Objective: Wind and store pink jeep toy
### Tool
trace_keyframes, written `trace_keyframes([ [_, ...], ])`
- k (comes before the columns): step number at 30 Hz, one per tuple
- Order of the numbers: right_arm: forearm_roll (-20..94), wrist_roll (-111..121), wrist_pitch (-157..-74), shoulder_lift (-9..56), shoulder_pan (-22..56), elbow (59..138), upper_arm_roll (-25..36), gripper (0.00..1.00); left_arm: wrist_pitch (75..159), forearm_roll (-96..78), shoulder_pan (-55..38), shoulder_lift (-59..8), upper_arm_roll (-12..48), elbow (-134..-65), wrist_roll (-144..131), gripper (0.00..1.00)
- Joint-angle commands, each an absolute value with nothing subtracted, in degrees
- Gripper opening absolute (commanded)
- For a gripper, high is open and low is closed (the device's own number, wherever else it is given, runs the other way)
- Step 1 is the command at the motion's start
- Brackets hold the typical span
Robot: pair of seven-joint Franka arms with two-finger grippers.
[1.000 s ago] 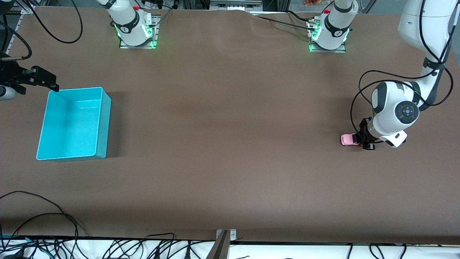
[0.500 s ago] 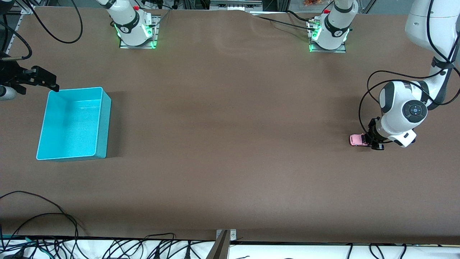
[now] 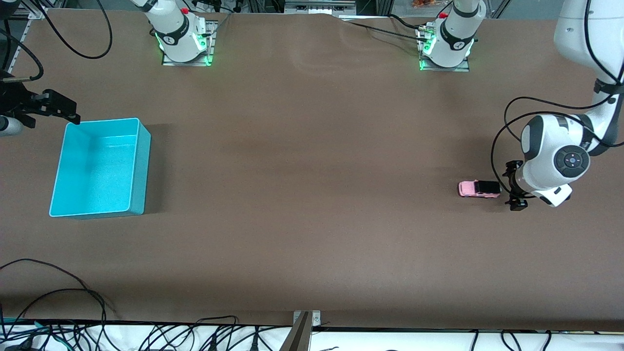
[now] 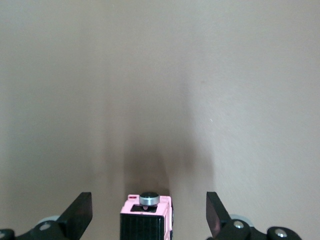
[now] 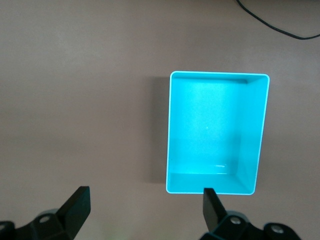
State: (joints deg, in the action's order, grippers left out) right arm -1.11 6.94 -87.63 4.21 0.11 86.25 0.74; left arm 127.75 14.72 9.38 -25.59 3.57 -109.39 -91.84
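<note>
On the counter stood the pink jeep toy, beside my open, empty left hand; storing in the turquoise bin remained, my open right hand waiting above its rim.

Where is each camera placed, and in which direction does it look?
Front view: high across the table, facing both arms; left gripper beside the pink jeep toy, right gripper by the turquoise bin.
Left wrist view: looks down past its open left gripper at the jeep.
Right wrist view: looks down past its open right gripper at the bin.
Each wrist view shares its object with the front view.
</note>
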Motion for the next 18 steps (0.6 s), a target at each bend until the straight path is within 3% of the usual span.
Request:
trace_keyframes([
  [1, -2.2, 6.9, -86.7, 4.1, 0.2, 85.3, 0.4, 1.00, 121.5, 15.6, 10.0, -21.8, 6.4, -107.3, -90.8, 1.00],
  [18, -2.2, 6.9, -86.7, 4.2, 0.1, 85.3, 0.5, 1.00, 115.1, 14.9, 9.9, -15.3, 10.6, -99.5, -72.8, 1.00],
])
